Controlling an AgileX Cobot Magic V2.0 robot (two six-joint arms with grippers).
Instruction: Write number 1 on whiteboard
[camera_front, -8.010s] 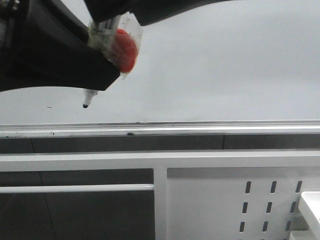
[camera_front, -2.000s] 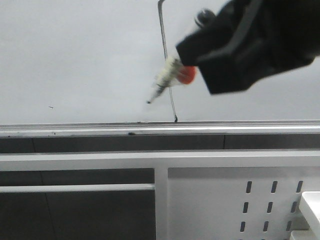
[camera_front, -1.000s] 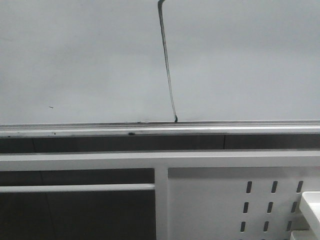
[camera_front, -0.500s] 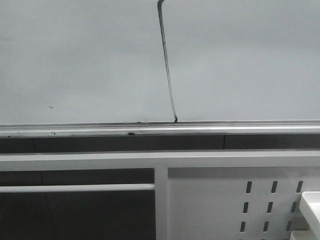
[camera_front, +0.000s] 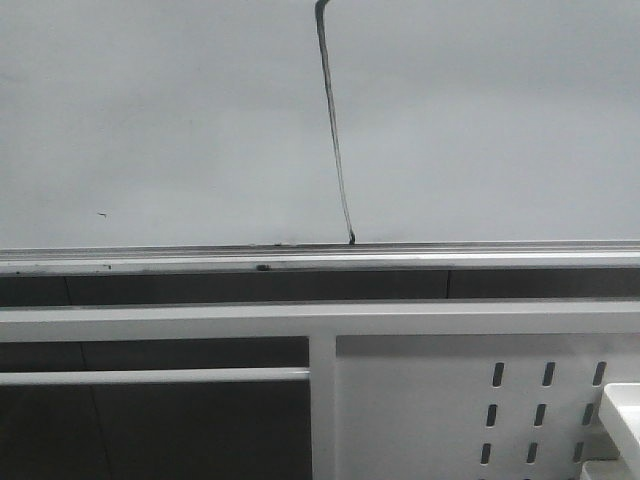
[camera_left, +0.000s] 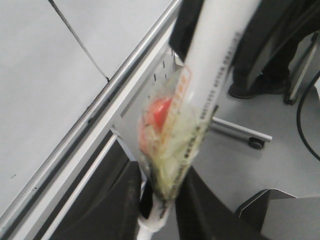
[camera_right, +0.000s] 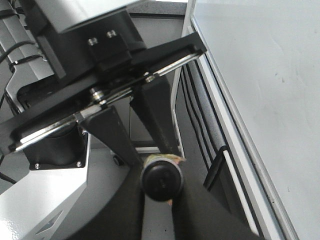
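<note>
The whiteboard (camera_front: 160, 120) fills the upper front view, with its silver rail (camera_front: 150, 258) below. The number 1 (camera_front: 336, 130) is a thin black stroke with a small hook at its top, and it reaches down to the rail. Neither gripper shows in the front view. In the left wrist view my left gripper (camera_left: 160, 182) is shut on a white marker (camera_left: 215, 55) wrapped in clear tape with a red piece (camera_left: 159, 112); the board (camera_left: 35, 90) and the stroke (camera_left: 75, 36) lie beside it. My right gripper (camera_right: 161, 181) is shut on a round black cap-like object (camera_right: 161, 182), off the board (camera_right: 270, 70).
A white perforated metal panel (camera_front: 450, 410) and white frame bars (camera_front: 200, 322) stand below the rail. A white box corner (camera_front: 625, 410) sits at the lower right. A wheeled stand foot (camera_left: 250, 137) and a person's legs (camera_left: 260, 50) are on the floor. Arm hardware (camera_right: 90, 75) is near the right gripper.
The board was bare with the marker tip near it; the stroke is now drawn. The arm with the marker left the front view. Nothing has moved in the last second.
</note>
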